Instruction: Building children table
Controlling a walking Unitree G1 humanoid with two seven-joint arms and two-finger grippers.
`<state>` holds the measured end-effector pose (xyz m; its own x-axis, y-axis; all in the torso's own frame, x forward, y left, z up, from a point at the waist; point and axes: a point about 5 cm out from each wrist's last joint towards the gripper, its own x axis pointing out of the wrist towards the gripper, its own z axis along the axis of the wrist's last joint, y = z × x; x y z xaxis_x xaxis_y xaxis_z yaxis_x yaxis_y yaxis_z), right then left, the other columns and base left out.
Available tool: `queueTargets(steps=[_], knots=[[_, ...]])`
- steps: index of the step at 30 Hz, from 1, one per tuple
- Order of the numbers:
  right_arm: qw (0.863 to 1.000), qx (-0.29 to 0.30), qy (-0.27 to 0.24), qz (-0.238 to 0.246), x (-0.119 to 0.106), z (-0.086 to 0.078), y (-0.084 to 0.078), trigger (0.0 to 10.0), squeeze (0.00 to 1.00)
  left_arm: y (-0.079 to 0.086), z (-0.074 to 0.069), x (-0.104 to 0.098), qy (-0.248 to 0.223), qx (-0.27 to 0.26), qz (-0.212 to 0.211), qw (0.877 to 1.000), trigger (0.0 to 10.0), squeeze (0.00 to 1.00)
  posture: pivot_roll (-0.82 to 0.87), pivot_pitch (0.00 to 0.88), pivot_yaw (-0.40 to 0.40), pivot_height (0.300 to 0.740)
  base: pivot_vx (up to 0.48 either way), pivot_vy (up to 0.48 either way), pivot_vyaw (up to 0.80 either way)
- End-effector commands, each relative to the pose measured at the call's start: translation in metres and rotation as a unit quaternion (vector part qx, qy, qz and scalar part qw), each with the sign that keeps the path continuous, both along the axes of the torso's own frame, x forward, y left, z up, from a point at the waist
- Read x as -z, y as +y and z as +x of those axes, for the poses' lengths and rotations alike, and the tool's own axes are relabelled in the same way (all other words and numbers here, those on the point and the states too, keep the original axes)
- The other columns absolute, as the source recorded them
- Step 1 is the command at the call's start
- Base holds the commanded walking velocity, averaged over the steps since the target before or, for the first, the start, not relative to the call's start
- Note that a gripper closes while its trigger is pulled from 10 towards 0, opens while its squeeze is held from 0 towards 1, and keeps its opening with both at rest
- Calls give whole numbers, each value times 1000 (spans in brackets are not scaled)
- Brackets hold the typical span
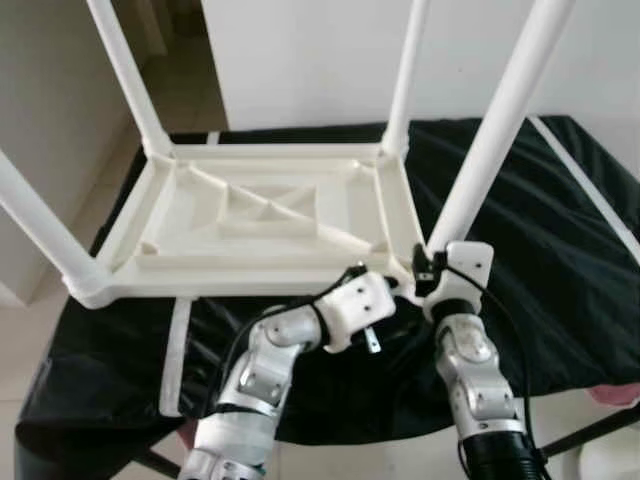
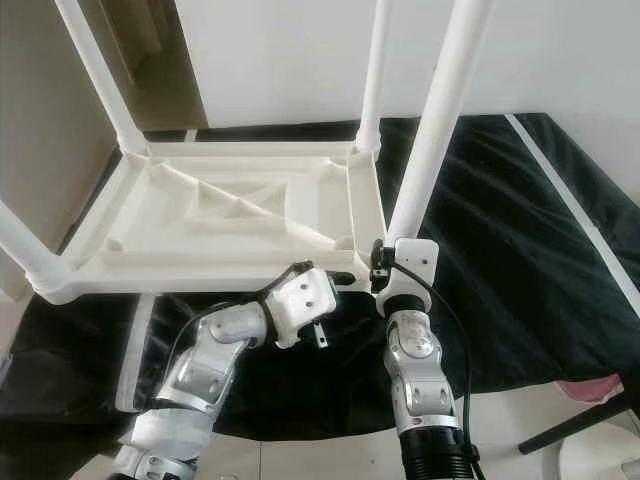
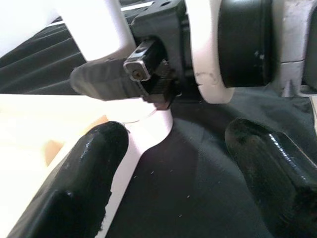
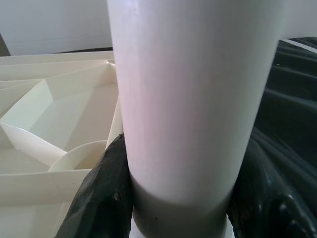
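A white plastic children's table (image 1: 260, 210) lies upside down on a black cloth, with its legs pointing up. My right gripper (image 4: 181, 198) is shut on the base of the near right leg (image 1: 500, 120), one black finger on each side, just above the corner socket. My left gripper (image 3: 178, 163) stands open right beside that same corner, low over the cloth. Its fingers (image 3: 94, 168) point at the right gripper's finger (image 3: 114, 79) and the leg, with nothing between them.
The black cloth (image 1: 540, 260) covers a low surface whose near edge falls just in front of my arms. White stripes run across it. A white wall stands behind, and light floor to the left. A pink item (image 1: 615, 395) and a white object (image 2: 600, 460) lie low right.
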<state>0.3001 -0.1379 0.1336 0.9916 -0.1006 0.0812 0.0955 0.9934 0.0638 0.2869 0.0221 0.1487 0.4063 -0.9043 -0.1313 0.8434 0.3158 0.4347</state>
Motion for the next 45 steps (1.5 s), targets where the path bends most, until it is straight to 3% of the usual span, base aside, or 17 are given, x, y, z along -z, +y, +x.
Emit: queueTargets(steps=[1,6,7,8,16,23,24,25,32,39,43,44,45], knots=[[999,-7,47,21,17,-1,10,10000,0,6,10,-7,-40,-111,-39,992,10000,0,-44,50,22,740,0,0,0],[999,-8,39,23,14,1,11,10000,0,6,9,-7,-40,-114,-41,992,10000,0,-38,49,19,740,0,0,0],[999,-8,36,22,13,1,10,10000,227,6,9,-7,-41,-114,-41,992,10000,0,-38,49,19,740,0,0,0],[999,-9,27,23,11,1,8,10000,1000,6,9,-7,-41,-114,-42,992,10000,0,-38,49,19,740,0,0,0],[998,-57,-19,19,-1,-4,-8,10000,1000,6,9,-5,-39,-115,-41,992,10000,0,-49,54,17,740,0,0,0],[987,-154,-25,-24,-3,-11,-40,10000,1000,6,9,-5,-37,-115,-40,992,10000,0,-56,59,23,740,0,0,0],[986,-161,-25,-31,-4,-11,-42,10000,294,6,9,-5,-37,-115,-40,992,10000,0,-56,59,23,740,0,0,0],[983,-177,-23,-39,-5,-10,-47,10000,0,6,9,-5,-37,-114,-39,992,10000,0,-56,57,25,740,0,0,0],[961,-266,-2,-78,-12,2,-62,10000,0,5,10,-6,-40,-112,-37,992,10000,0,-51,54,25,740,0,0,0],[938,-327,11,-119,-17,18,-56,10000,0,5,11,-7,-43,-114,-38,992,10000,0,-41,42,18,740,0,0,0],[933,-336,14,-124,-16,20,-55,10000,0,5,11,-7,-43,-116,-38,992,10000,0,-37,39,14,740,0,0,0],[931,-343,18,-127,-15,20,-55,3765,0,6,11,-7,-44,-117,-39,991,10000,0,-34,39,11,740,0,0,0],[929,-348,23,-126,-13,20,-56,2000,0,6,11,-7,-44,-118,-39,991,10000,0,-33,39,10,740,0,0,0]])
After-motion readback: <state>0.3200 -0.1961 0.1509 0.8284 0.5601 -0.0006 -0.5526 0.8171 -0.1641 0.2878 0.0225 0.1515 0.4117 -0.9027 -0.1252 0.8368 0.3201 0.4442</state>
